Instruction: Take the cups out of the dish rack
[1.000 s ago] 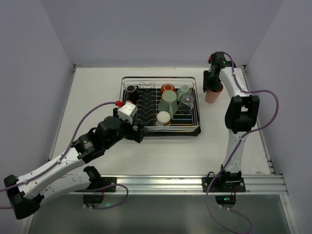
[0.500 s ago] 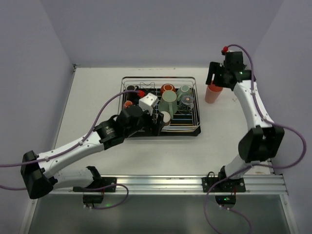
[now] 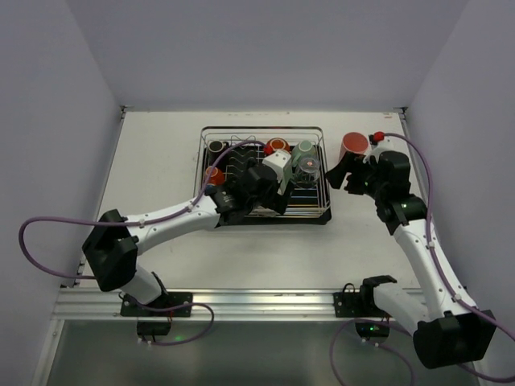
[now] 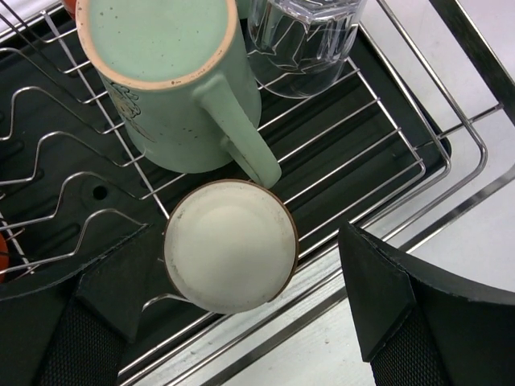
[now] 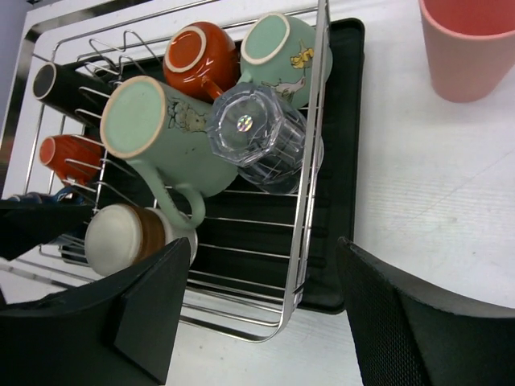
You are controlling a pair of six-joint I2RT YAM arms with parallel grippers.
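the left gripper (image 4: pixel 241 241) hangs spread wide over the near-right part of the dish rack (image 3: pixel 261 129), with one finger on each side of a cream cup (image 4: pixel 229 249) and neither touching it (a mint-green mug (image 4: pixel 161 72) and a clear glass (image 4: pixel 302 32) lie just beyond). the right gripper (image 5: pixel 261 257) is released and empty, near the rack's right side. the pink tumbler (image 5: pixel 471 48) stands upright on the table (image 3: pixel 161 145), right of the rack.

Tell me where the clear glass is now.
Right wrist view: the clear glass sits in the dish rack by its right-hand rail, between the tall mint-green mug and the smaller mint-green mug.
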